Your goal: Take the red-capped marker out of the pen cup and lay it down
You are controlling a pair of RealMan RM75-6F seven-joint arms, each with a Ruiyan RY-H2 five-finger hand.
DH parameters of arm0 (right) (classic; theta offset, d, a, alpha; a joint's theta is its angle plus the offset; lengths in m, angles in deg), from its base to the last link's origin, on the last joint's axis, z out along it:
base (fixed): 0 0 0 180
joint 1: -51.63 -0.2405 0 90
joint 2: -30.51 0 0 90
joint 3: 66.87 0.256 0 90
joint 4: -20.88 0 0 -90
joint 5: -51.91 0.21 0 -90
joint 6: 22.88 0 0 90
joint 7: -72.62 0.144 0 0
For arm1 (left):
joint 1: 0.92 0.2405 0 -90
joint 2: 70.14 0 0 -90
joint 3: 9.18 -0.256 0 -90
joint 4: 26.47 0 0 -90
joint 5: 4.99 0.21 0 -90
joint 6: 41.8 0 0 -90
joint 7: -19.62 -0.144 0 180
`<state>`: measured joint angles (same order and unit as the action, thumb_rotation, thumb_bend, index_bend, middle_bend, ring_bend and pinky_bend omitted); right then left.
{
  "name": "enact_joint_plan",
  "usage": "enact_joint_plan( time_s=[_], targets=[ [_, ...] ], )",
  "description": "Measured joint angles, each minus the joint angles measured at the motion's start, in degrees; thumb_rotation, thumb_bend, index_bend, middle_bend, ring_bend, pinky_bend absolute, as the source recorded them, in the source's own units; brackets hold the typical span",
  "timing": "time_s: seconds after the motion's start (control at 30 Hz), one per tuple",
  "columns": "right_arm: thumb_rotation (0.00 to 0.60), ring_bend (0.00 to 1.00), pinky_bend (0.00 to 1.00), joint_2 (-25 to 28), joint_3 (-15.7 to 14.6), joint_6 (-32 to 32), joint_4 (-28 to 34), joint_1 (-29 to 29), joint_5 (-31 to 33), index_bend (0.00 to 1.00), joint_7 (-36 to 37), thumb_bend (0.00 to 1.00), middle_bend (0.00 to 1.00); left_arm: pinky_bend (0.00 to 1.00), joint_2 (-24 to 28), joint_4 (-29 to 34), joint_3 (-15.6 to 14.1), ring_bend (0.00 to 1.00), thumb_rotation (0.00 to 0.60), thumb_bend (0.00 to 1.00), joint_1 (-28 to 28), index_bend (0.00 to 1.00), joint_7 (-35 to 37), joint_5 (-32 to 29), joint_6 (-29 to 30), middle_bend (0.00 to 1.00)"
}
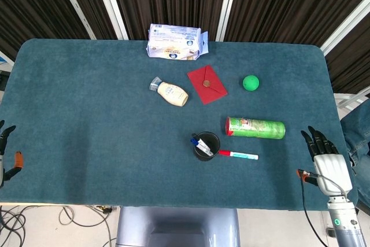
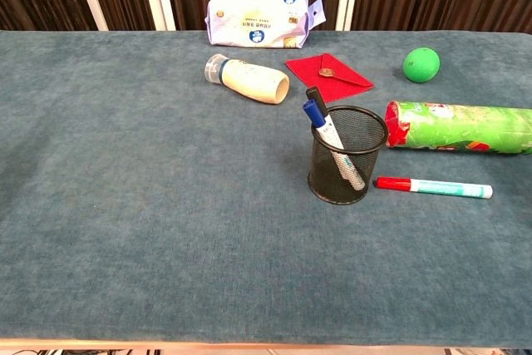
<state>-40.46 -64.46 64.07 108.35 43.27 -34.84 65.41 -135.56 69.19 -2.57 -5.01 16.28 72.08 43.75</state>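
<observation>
The red-capped marker [image 1: 237,155] [image 2: 433,186] lies flat on the teal table, just right of the black mesh pen cup [image 1: 206,146] [image 2: 347,155]. A blue-capped marker [image 2: 327,135] and a black one still lean inside the cup. In the head view my right hand [image 1: 325,163] hovers at the table's front right corner, fingers spread, holding nothing, well away from the marker. My left hand [image 1: 6,153] shows only at the left edge of the head view, off the table, fingers apart and empty. Neither hand appears in the chest view.
A green snack can [image 1: 255,127] [image 2: 460,126] lies on its side behind the marker. Further back are a green ball [image 1: 250,82], a red envelope [image 1: 206,83], a cream bottle [image 1: 169,92] on its side and a wipes pack [image 1: 175,41].
</observation>
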Motion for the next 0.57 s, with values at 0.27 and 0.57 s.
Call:
enact_joint_plan(
  time_s=[0.27,0.57],
  targets=[
    [0.600,0.09,0.23,-0.7,-0.3,-0.7,-0.1,0.4,0.0,0.09,-2.7,0.12,0.00,0.02,0.1,-0.6,-0.2,0.05,0.600,0.52,0.1,0.12,0.0,1.3,0.7,0.01],
    [0.600,0.09,0.23,-0.2,0.1,-1.5,0.4,0.6,0.4,0.09,-0.9,0.12,0.00,0.02,0.1,-2.3,-1.4,0.04,0.600,0.52,-0.2,0.12,-0.5,3.9,0.6,0.01]
  ],
)
